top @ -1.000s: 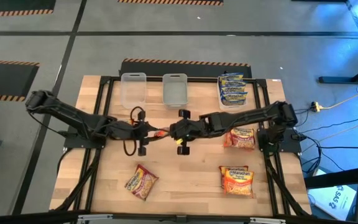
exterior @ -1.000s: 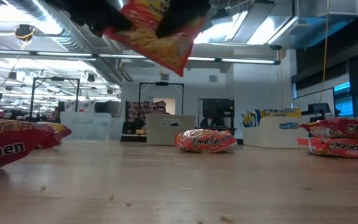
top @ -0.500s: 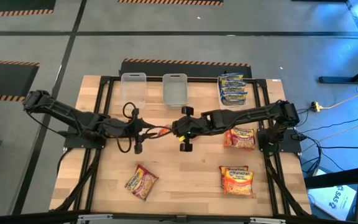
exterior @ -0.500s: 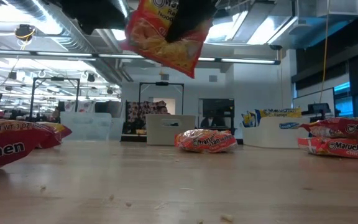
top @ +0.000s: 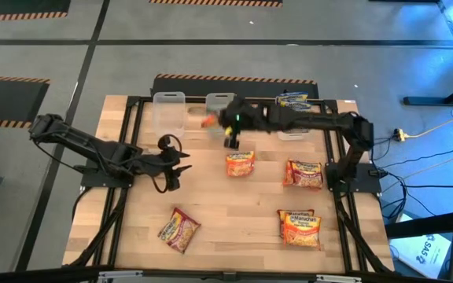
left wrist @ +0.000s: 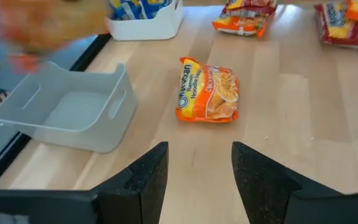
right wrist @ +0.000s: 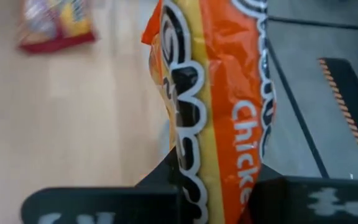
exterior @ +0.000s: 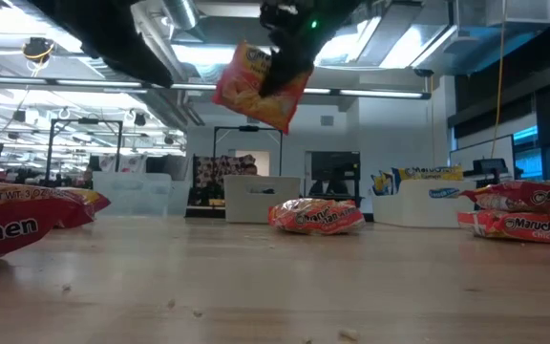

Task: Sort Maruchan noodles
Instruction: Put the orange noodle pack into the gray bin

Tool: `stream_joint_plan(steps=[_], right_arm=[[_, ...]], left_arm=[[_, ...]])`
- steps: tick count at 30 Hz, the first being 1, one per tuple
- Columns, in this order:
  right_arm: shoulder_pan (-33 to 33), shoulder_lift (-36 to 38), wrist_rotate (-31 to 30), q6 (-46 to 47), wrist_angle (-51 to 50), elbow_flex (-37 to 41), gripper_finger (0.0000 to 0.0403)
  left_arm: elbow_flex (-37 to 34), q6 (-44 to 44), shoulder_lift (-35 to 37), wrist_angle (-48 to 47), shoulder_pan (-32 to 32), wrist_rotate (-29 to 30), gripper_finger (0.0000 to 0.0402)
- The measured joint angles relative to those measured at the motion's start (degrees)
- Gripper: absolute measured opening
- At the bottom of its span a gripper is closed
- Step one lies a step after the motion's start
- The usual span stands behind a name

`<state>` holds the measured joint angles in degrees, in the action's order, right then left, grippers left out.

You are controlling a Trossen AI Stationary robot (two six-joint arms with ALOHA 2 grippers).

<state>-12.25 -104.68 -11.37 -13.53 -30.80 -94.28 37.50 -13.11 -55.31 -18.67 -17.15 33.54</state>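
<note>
My right gripper [top: 220, 123] hangs over the middle clear tub [top: 221, 106] at the far edge. It is shut on an orange Maruchan noodle packet [exterior: 256, 86], which fills the right wrist view [right wrist: 222, 81]. My left gripper [left wrist: 199, 149] stands open at the table's left-middle [top: 178, 165], touching nothing. It points at a second orange packet [left wrist: 207, 96] lying flat on the wood [top: 241, 163]. Blue-and-yellow packets [top: 293, 110] sit in the far right tub. My right gripper pinches the orange packet between its two fingers by one end [right wrist: 211, 158]. The fingers slant down from the table's right side. The packet stands on edge between them, reaches out past the fingertips and hangs tilted [exterior: 251, 96], lifted clear above the tub.
A second clear tub [top: 169, 112] stands left of the middle one. Red and orange packets lie at the right [top: 305, 174], near right [top: 300, 228] and near left [top: 179, 229]. Bare wood lies between them in the middle.
My right gripper has swung from mid-table toward the far edge, carrying the orange packet away from my left gripper to above the middle tub. This has uncovered the orange packet lying on the wood. My left gripper stays at the left-middle.
</note>
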Motion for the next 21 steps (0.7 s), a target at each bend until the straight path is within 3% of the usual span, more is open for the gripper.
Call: stream_joint_plan(steps=[9, 21], right_arm=[[-14.79, -6.18, 14.52, -6.73, 10.25, 0.0, 0.0033], [-20.44, -13.39, 19.87, -8.69, 13.82, 0.07, 0.0033]], left_arm=[[0.05, 1.87, -3.7, -0.02, 0.24, 0.33, 0.0171], [0.02, 1.17, -4.33, 0.38, 0.24, 0.52, 0.0171]])
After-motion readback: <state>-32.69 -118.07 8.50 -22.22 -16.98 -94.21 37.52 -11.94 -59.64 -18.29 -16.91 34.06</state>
